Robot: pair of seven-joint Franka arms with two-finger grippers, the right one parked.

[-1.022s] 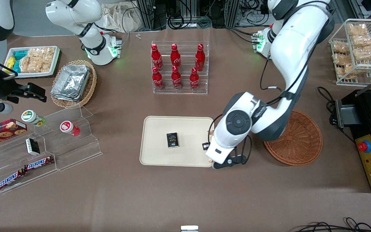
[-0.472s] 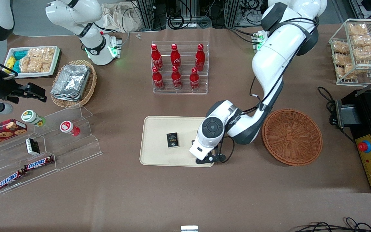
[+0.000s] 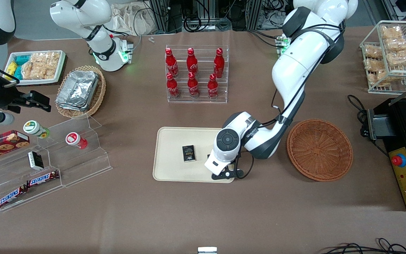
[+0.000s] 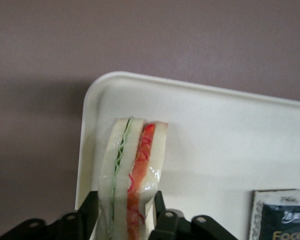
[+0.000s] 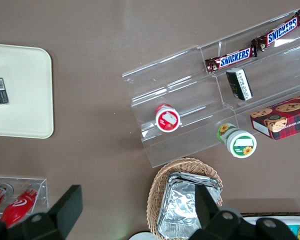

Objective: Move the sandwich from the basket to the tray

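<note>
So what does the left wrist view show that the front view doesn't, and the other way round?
Only the left wrist view shows the triangular white-bread sandwich, being released by the left gripper over a tray corner. Of the two, only the front view shows the empty round reddish-brown wicker basket and the red bottles. Both show the cream rectangular tray and the small dark packet on it.

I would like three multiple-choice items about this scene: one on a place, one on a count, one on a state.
1. Where is the gripper?
A. Over the tray, near its corner
B. Over the basket
C. Beside the bottles

2. How many red bottles stand in the clear rack?
A. Four
B. Six
C. Eight

3. What is the state of the sandwich?
A. Lying in the basket
B. Being released by the gripper
C. Lying on the table

Answers: 1 A, the wrist view shows the tray corner under it; 2 B, two rows of three; 3 B, fingers are opening around it.
</note>
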